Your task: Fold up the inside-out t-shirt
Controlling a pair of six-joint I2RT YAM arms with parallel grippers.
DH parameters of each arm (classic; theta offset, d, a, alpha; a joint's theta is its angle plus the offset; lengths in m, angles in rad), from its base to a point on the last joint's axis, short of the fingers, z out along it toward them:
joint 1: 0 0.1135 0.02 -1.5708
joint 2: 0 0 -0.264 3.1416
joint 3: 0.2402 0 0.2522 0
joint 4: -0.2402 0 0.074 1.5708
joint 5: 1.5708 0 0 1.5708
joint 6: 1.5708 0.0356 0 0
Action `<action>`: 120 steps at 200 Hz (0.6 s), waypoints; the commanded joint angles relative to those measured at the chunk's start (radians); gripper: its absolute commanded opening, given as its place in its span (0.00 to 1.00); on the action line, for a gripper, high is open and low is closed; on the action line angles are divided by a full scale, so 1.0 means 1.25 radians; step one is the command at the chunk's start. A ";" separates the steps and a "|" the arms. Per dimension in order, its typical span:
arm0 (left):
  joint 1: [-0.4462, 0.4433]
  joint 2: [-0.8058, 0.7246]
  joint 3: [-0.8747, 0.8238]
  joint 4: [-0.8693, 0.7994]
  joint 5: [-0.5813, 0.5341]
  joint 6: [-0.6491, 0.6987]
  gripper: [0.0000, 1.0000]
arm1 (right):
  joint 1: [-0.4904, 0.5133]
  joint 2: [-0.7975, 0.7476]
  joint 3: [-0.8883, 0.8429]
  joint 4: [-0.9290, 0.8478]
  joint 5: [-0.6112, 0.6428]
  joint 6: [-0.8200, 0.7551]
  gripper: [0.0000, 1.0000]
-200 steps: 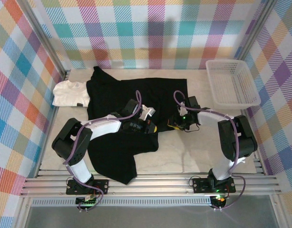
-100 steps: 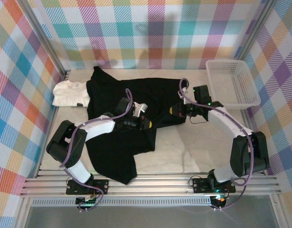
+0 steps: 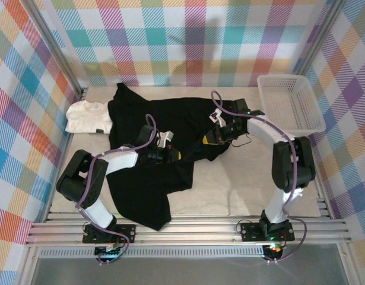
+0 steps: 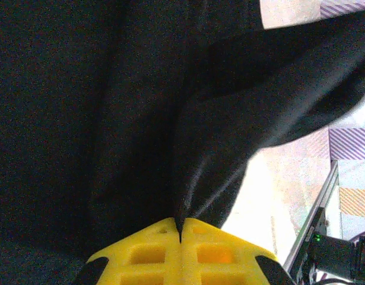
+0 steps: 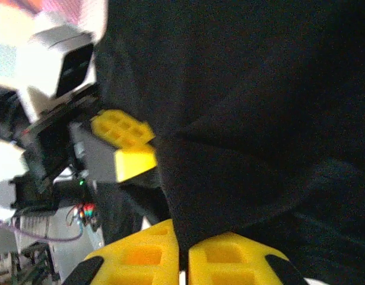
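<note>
The inside-out t-shirt (image 3: 140, 190) lay rumpled and black on the pale tabletop (image 3: 247, 184). Seen from above, it sat left of the white plastic basket (image 3: 289, 105), apart from it, with a strip of bare surface between them. Its upper part stretched sideways toward the basket. A long flap ran down from there toward the arm bases, away from the basket.

The right hand (image 3: 210, 140) sat on the shirt's edge nearest the basket. In the right wrist view its two yellow fingers (image 5: 229, 261) stood almost together, and a fold of the black cloth rose out of the narrow slit between them, so this hand was clamped on the shirt. The cloth ran up from the pinch in a raised ridge.

The left hand (image 3: 173, 155) was further from the basket than the right hand and close beside it, over the middle of the shirt. In the left wrist view its yellow fingers (image 4: 152, 255) were pressed flush together. A taut crease of black cloth sprang from their meeting line, so this hand too was closed on the shirt. The fabric between the two hands looked lifted and bunched.

A smaller white t-shirt (image 3: 87, 116) lay folded on the far side of the black shirt from the basket, touching the black shirt's sleeve edge.
</note>
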 commanded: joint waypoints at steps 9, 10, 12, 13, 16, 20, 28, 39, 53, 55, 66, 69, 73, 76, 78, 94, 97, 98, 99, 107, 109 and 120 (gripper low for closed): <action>0.007 0.016 0.004 0.006 0.012 0.000 0.00 | -0.011 0.073 0.067 0.004 0.118 0.068 0.17; 0.007 0.016 0.004 0.005 0.011 0.001 0.00 | -0.011 0.074 0.067 0.004 0.123 0.070 0.18; 0.007 0.016 0.003 0.004 0.011 0.001 0.00 | -0.011 0.075 0.067 0.004 0.131 0.072 0.18; 0.007 0.016 0.004 0.004 0.012 0.001 0.00 | -0.012 0.075 0.067 0.004 0.135 0.074 0.18; 0.007 0.016 0.005 0.003 0.012 0.002 0.00 | -0.013 0.076 0.067 0.007 0.145 0.077 0.19; 0.007 0.015 0.006 0.001 0.012 0.003 0.00 | -0.013 0.074 0.062 0.011 0.158 0.082 0.20; 0.007 0.014 0.006 -0.001 0.012 0.005 0.00 | -0.015 0.062 0.044 0.030 0.174 0.089 0.23; 0.007 0.014 0.007 0.000 0.012 0.006 0.00 | -0.015 0.033 0.005 0.061 0.171 0.089 0.27; 0.007 0.014 0.009 0.000 0.015 0.005 0.00 | -0.015 -0.010 -0.054 0.107 0.157 0.091 0.31; 0.007 0.014 0.009 0.001 0.016 0.005 0.00 | -0.015 -0.017 -0.063 0.114 0.155 0.091 0.32; 0.007 0.014 0.011 0.000 0.016 0.006 0.00 | -0.015 -0.047 -0.111 0.153 0.142 0.092 0.36; 0.007 0.014 0.011 0.000 0.016 0.006 0.00 | -0.015 -0.053 -0.123 0.161 0.144 0.093 0.36; 0.008 0.013 0.011 0.001 0.018 0.005 0.00 | -0.015 -0.061 -0.137 0.171 0.148 0.095 0.38; 0.007 0.014 0.011 -0.001 0.018 0.006 0.00 | -0.015 -0.064 -0.147 0.178 0.150 0.096 0.38; 0.007 0.014 0.010 -0.001 0.018 0.006 0.00 | -0.015 -0.066 -0.152 0.183 0.152 0.096 0.38; 0.007 0.012 0.011 -0.003 0.019 0.010 0.00 | -0.015 -0.067 -0.180 0.210 0.162 0.103 0.40; 0.008 0.012 0.012 -0.004 0.019 0.010 0.00 | -0.015 -0.065 -0.180 0.214 0.158 0.105 0.41; 0.007 0.012 0.012 -0.004 0.019 0.010 0.00 | -0.015 -0.063 -0.180 0.215 0.156 0.106 0.41; 0.007 0.012 0.012 -0.004 0.019 0.010 0.00 | -0.015 -0.062 -0.180 0.216 0.155 0.106 0.41; 0.007 0.012 0.012 -0.006 0.020 0.012 0.00 | -0.013 -0.052 -0.182 0.235 0.133 0.114 0.42; 0.007 0.013 0.013 -0.006 0.020 0.012 0.00 | -0.012 -0.049 -0.182 0.242 0.128 0.116 0.42; 0.007 0.015 0.015 -0.009 0.022 0.014 0.00 | -0.004 -0.034 -0.177 0.266 0.110 0.122 0.42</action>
